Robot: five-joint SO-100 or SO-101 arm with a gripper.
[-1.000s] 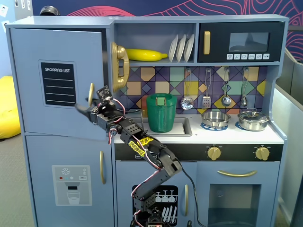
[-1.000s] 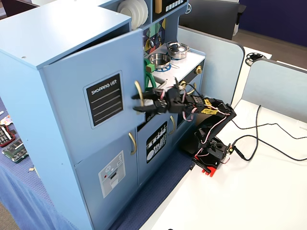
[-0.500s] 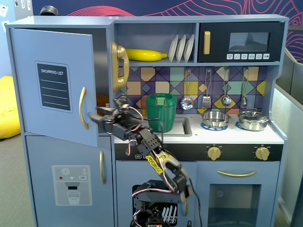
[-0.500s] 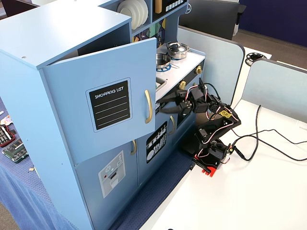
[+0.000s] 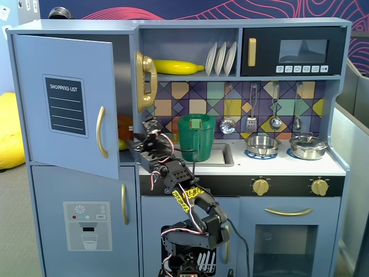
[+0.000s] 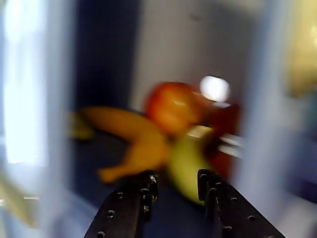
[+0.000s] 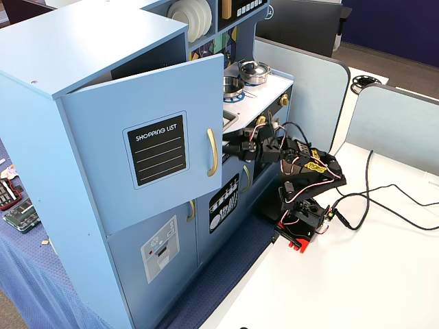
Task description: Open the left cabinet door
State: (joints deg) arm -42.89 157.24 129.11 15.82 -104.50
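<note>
The toy kitchen [image 5: 242,190] is set on a blue-covered table beside a white counter [image 7: 357,274], with grey divider panels [image 7: 302,82] behind it and a yellow beanbag-looking thing [image 5: 10,130] seen off to the left in a fixed view. Black cables [image 7: 384,199] are trailed across the counter from the arm's red base [image 7: 298,241].

The door [image 5: 66,107] with the SHOPPING LIST panel is found at the upper left of the kitchen and is swung partly open, hinged on its left edge, its gold handle [image 5: 101,131] near the free edge. The dispenser door [image 5: 86,222] below it is shut.

Inside the opened compartment, toy fruit is seen in the wrist view, badly blurred: something orange [image 6: 131,144], something red [image 6: 176,106] and something yellow-green [image 6: 188,161], piled together on the dark floor. A bit of orange [image 5: 124,130] is also glimpsed past the door edge in a fixed view.

On the top shelf a banana [image 5: 176,67] and white plates [image 5: 222,57] are kept, and a gold phone is hung on the upright beside it. A green pot [image 5: 196,137] is sat in the sink, and two steel pots [image 5: 308,146] are placed on the burners.

The tool [image 6: 176,186] is pointed into the gap beside the door's free edge [image 7: 232,146]. Its fingers [image 6: 210,191] are held a little apart, and nothing is gripped between them.
</note>
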